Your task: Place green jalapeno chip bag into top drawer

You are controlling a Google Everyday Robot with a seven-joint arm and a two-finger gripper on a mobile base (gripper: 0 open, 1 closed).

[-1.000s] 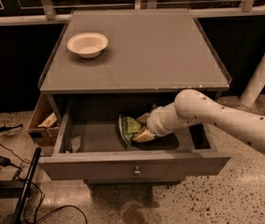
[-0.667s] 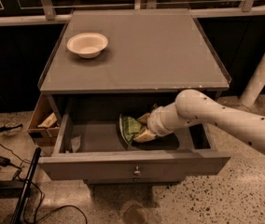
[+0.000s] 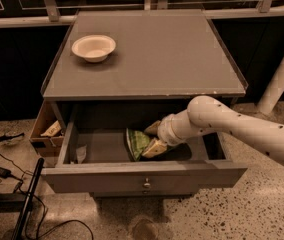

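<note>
The top drawer (image 3: 132,176) is pulled out of the grey cabinet, its flat front with a small metal knob facing me. The green jalapeno chip bag (image 3: 136,143) lies on the drawer floor near the middle, tilted slightly. My gripper (image 3: 151,138) reaches into the drawer from the right, just right of the bag. Its two pale fingers (image 3: 155,148) are spread apart, and the lower one touches the bag's right edge. The white arm crosses the drawer's right half and hides that part of the floor.
A white round bowl (image 3: 93,47) stands on the cabinet top (image 3: 172,59) at the back left. A brown cardboard box (image 3: 46,134) sits on the floor left of the drawer. Cables and a dark pole (image 3: 27,199) lie at the lower left. A white post (image 3: 282,79) stands on the right.
</note>
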